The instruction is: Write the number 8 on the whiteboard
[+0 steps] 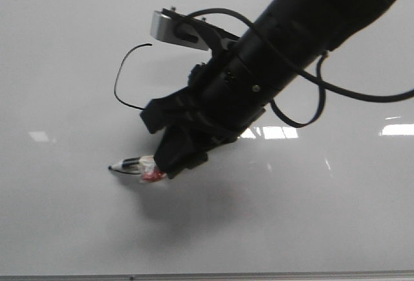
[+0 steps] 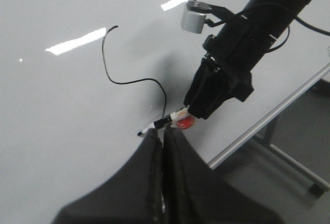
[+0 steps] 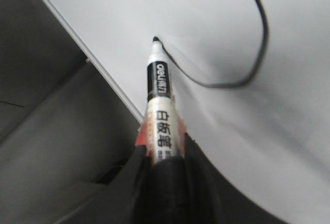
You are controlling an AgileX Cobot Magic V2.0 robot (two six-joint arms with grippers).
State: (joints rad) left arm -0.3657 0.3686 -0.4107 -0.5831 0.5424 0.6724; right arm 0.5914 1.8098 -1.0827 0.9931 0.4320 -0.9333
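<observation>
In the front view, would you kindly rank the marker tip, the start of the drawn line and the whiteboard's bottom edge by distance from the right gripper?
1. Marker tip, just left of the right gripper.
2. Start of the drawn line, up above.
3. Whiteboard bottom edge, below; close to 2, so that order is unsure.

Background: dim lab floor, overhead lighting.
Grey floor (image 2: 304, 126) visible past the board's edge; a metal stand leg (image 2: 289, 159) with a foot rests on it. Bright rectangular ceiling-light reflections (image 1: 398, 129) indicate lamps overhead.

The marker (image 1: 132, 163) tip rests on the whiteboard (image 1: 65, 229), below-left of the right claw (image 1: 169, 163).
</observation>
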